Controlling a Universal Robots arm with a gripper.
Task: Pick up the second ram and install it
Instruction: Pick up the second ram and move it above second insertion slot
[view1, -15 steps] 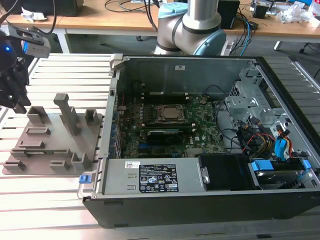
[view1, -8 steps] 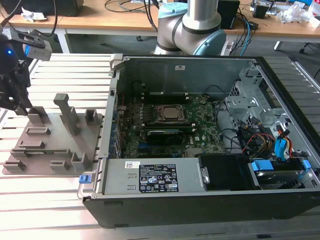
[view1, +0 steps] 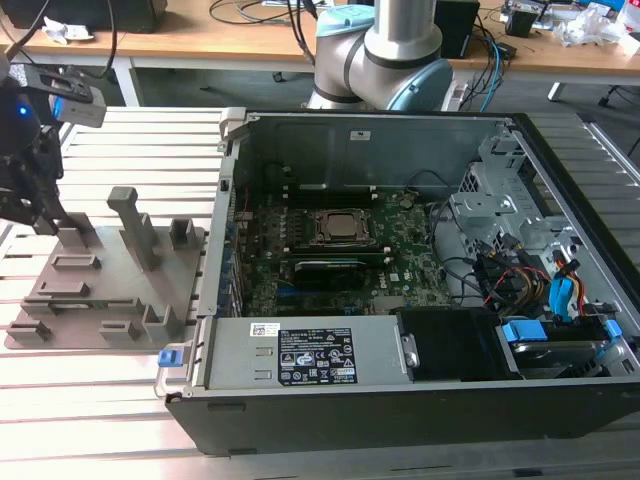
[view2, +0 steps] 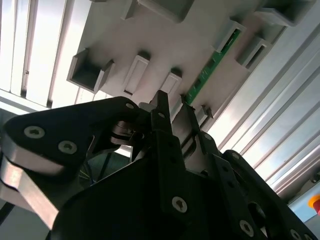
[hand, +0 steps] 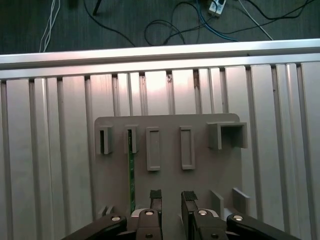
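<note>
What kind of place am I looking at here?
Probably a robotics lab set up for computer assembly: a robot arm behind an open computer case, a slotted metal table, and a grey fixture holding a ram stick near the open gripper.

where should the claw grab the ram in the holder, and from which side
Grip the ram mid-length on its top edge, one finger on each flat face, coming from straight above. It stands on its thin edge in the holder, ends seemingly in slots, so only the middle top looks free. The open claw sits beside it, not around it.
</note>
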